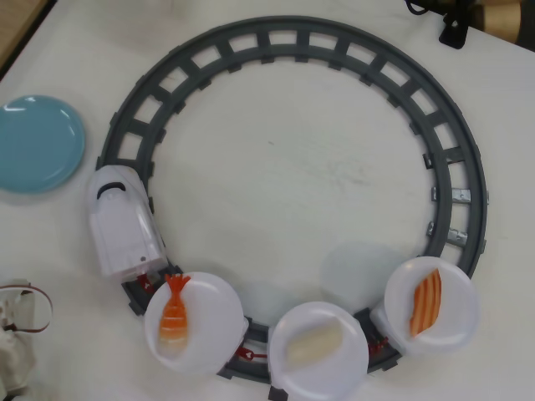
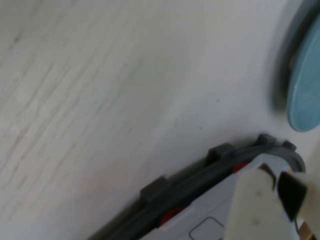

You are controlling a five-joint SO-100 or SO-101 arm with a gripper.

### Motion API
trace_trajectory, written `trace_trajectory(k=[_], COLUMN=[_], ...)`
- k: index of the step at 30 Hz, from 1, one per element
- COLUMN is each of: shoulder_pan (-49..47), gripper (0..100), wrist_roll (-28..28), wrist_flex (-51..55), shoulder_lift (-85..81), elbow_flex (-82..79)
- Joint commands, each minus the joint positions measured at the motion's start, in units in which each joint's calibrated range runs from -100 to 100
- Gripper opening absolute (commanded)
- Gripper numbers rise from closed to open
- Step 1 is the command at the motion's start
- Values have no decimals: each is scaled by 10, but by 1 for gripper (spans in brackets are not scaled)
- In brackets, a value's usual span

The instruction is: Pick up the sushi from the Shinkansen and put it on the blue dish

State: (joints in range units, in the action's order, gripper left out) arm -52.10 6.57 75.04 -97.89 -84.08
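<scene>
In the overhead view the shrimp sushi [image 1: 174,311], with its orange-and-white top and red tail, lies on the first white plate [image 1: 213,330] behind the white Shinkansen [image 1: 121,221], at the lower left of the track. The blue dish [image 1: 38,142] sits empty on the table at the left edge. In the wrist view my gripper [image 2: 275,192] shows only as a cream finger [image 2: 255,210] at the bottom right, above the train's side [image 2: 210,215]. The blue dish [image 2: 305,95] is at the right edge. I cannot tell how the jaws stand.
A grey circular track [image 1: 292,38] fills the table. Two more white plates carry a plain whitish piece [image 1: 313,342] and a salmon piece [image 1: 426,301]. Part of the arm with a cable [image 1: 17,334] is at the bottom left. Dark gear [image 1: 456,21] sits at the top right.
</scene>
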Motion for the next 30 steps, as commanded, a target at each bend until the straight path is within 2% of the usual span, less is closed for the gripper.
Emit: trace_trajectory(k=[1, 8, 20, 30], shoulder_pan=[9, 9, 8, 10], gripper=[4, 4, 4, 4], wrist_roll=[11, 15, 17, 100], wrist_flex=[10, 26, 19, 26], shoulder_lift=[1, 31, 341, 497], elbow_flex=[57, 117, 354, 489])
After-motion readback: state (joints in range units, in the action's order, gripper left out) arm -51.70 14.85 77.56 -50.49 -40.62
